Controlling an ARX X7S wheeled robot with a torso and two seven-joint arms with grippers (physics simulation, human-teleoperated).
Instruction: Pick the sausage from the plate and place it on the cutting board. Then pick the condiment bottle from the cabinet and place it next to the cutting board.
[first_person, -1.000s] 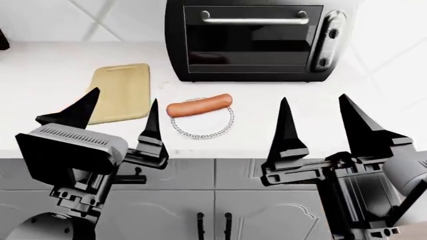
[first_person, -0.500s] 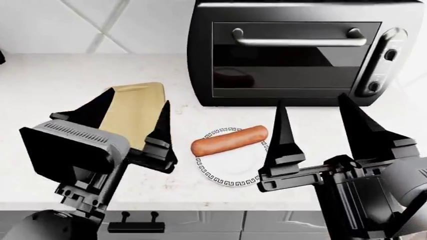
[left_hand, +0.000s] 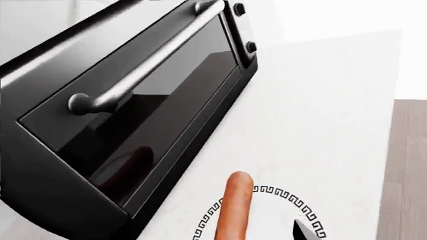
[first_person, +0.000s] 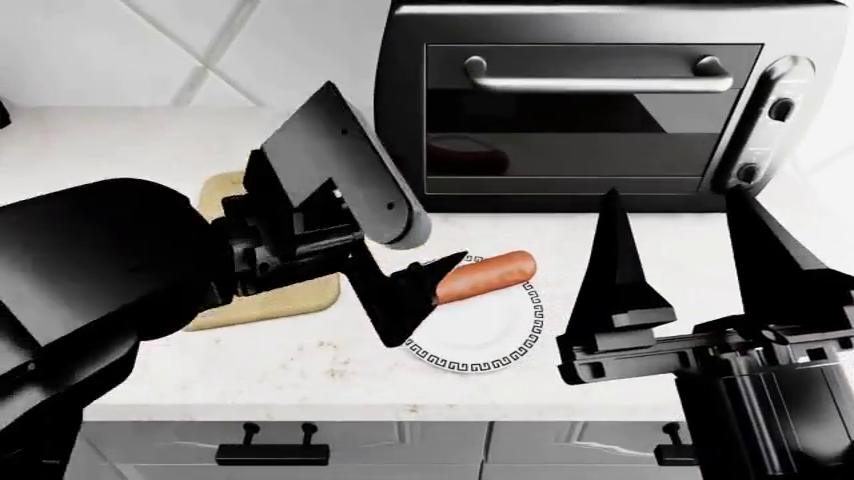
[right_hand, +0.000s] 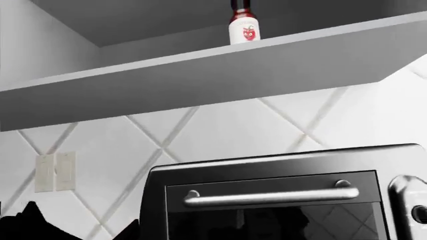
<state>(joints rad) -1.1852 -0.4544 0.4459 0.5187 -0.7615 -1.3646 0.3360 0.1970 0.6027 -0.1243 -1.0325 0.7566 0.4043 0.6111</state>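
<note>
Two grippers appear in the head view, and you work them from left to right. At far left, the cutting board (first_person: 267, 290) lies flat on the white counter (first_person: 134, 150), largely hidden behind the left arm. The left gripper (first_person: 416, 292) reaches down over the near-left rim of the plate (first_person: 514, 335); its jaws stand apart and hold nothing, with one dark fingertip overlapping the sausage's left end from this angle, so contact cannot be confirmed. The sausage (first_person: 483, 276) rests across the far part of the plate, tilted, just in front of the black toaster oven (first_person: 601, 100). Expect the sausage to be light, smooth and somewhat yielding, and likely to roll or slip under a tip grip. Take hold at its middle, across the narrow width, with moderate force. At right, the right gripper (first_person: 694, 270) hovers open and empty, well clear of the plate. The condiment bottle (right_hand: 243, 22) stands upright on the cabinet shelf (right_hand: 200, 75) above the oven.
</note>
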